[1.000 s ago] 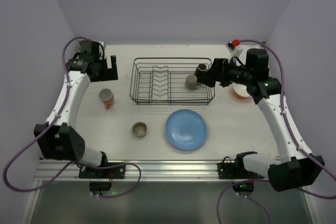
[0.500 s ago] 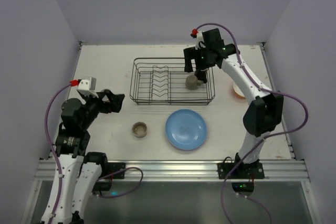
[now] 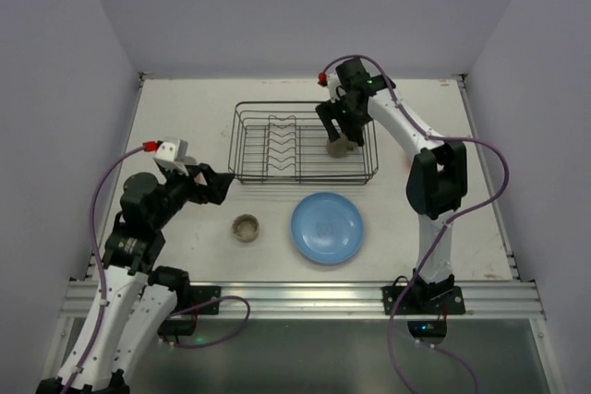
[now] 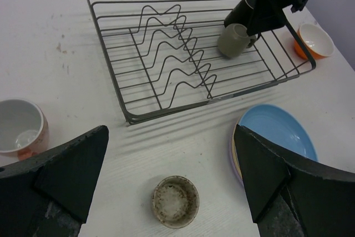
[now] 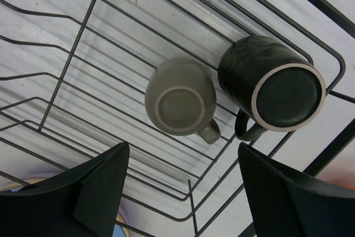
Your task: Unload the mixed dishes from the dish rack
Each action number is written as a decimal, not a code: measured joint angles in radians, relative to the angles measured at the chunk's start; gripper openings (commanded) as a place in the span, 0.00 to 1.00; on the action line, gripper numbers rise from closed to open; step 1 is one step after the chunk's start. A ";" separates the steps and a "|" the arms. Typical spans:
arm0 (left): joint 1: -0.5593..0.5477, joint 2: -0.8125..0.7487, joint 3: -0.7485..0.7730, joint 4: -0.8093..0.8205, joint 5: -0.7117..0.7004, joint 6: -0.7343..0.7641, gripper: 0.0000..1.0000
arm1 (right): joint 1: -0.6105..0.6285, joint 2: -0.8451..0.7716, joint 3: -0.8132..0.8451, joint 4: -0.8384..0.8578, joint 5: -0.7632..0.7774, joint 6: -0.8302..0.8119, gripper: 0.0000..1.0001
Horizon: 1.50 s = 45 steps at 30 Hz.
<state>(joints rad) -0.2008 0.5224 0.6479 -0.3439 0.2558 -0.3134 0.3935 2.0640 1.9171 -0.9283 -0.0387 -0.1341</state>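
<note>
Right gripper [image 5: 183, 156] is hovering over the right end of the black wire dish rack [image 3: 233, 140], fingers standing apart and gripping nothing. Directly under it is a small olive-grey ceramic-looking cup [image 5: 178, 104], base facing the wrist camera, stubby handle on the side toward its neighbour. It's resting on the rack wires just beside a dark brown mug [image 5: 269, 84]; the two are looking like they're touching. Left gripper [image 4: 171, 131] is hanging over the white counter [image 4: 66, 70], fingers wide, empty.

Handling guess: the cup is looking light, rigid, glazed so probably slick, and chippable if dropped. I'm judging a pinch across the round body as best, with the fingers turned to clear the handle and the mug. Lift straight up so the handle isn't snagging a wire.
</note>
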 measured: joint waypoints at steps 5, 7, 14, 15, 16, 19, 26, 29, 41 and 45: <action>-0.018 0.014 0.000 0.000 -0.005 0.000 1.00 | 0.026 0.011 -0.010 0.003 -0.002 -0.024 0.80; -0.021 0.023 0.000 0.000 -0.006 0.001 1.00 | 0.032 0.027 -0.010 0.007 -0.001 -0.028 0.79; -0.026 0.030 0.000 0.000 -0.008 0.002 1.00 | 0.035 0.091 -0.013 0.043 0.035 -0.044 0.80; -0.027 0.030 0.000 0.000 -0.008 0.002 1.00 | 0.035 0.092 -0.018 0.050 0.049 -0.047 0.80; -0.027 0.031 0.000 0.000 -0.008 0.002 1.00 | 0.035 0.092 -0.021 0.054 0.056 -0.050 0.80; -0.027 0.031 0.000 0.000 -0.007 0.002 1.00 | 0.035 0.092 -0.021 0.075 0.071 -0.054 0.80; -0.029 0.035 0.000 0.000 -0.006 0.003 1.00 | 0.040 0.121 -0.005 0.089 0.073 -0.065 0.79; -0.029 0.035 0.000 0.000 -0.006 0.003 1.00 | 0.043 0.144 -0.005 0.087 0.073 -0.065 0.77; -0.029 0.035 0.000 0.006 -0.005 0.003 1.00 | 0.048 0.164 -0.004 0.087 0.065 -0.064 0.29; -0.029 0.035 0.000 0.006 -0.005 0.003 1.00 | 0.049 0.164 -0.004 0.087 0.062 -0.063 0.00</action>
<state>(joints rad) -0.2298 0.5571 0.6476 -0.3378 0.2504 -0.3107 0.4423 2.2276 1.9129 -0.8417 0.0235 -0.1974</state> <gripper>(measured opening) 0.997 0.666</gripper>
